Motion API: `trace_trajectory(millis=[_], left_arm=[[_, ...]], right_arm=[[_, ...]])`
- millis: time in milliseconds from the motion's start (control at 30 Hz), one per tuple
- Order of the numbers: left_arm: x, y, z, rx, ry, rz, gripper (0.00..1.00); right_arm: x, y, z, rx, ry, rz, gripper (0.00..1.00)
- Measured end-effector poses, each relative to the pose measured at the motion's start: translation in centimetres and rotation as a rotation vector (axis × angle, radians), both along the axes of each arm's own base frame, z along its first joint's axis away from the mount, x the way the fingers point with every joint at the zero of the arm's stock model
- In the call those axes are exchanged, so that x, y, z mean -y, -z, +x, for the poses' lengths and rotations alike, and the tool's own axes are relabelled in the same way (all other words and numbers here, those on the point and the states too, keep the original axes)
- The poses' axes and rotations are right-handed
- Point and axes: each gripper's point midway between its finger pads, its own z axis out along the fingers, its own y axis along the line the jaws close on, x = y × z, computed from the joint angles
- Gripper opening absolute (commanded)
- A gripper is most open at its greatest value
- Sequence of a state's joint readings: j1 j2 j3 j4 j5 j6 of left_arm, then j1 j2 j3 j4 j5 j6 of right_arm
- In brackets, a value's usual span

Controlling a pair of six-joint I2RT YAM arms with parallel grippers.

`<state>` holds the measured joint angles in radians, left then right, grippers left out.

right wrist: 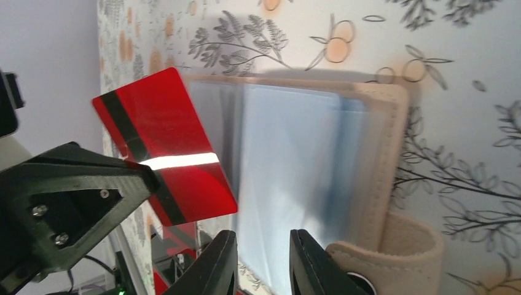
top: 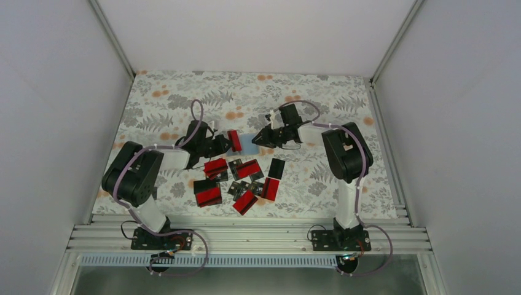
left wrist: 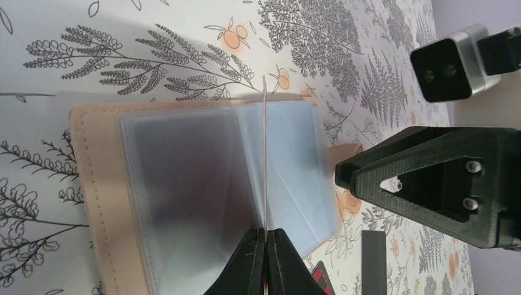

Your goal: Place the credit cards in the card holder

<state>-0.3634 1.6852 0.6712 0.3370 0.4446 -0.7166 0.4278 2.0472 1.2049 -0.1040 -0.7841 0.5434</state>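
The tan card holder lies open on the floral cloth, its pale blue sleeves up. It shows in the left wrist view and in the right wrist view, with its snap flap at the lower right. My left gripper is shut on a red-and-black credit card and holds it on edge over the holder's left half. That card is edge-on in the left wrist view and face-on in the right wrist view. My right gripper is open over the holder's right side, with sleeves visible between its jaws.
Several red-and-black credit cards lie scattered on the cloth just in front of the holder, between the two arms. Grey walls with metal rails close in the left, right and far sides. The right gripper's finger sits close to the right of the held card.
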Motion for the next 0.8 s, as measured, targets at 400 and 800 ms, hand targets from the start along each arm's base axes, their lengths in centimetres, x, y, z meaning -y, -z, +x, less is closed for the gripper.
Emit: trace_trajectory(millis=[400, 800], left_arm=[[0.4, -0.4, 0.5, 0.022, 0.009, -0.017, 0.02], [0.7, 0.5, 0.6, 0.001, 0.02, -0.025, 0.02]], right_arm=[[1.3, 2.1, -0.2, -0.007, 0.042, -0.07, 0.16], [1.5, 2.3, -0.2, -0.007, 0.046, -0.072, 0.11]])
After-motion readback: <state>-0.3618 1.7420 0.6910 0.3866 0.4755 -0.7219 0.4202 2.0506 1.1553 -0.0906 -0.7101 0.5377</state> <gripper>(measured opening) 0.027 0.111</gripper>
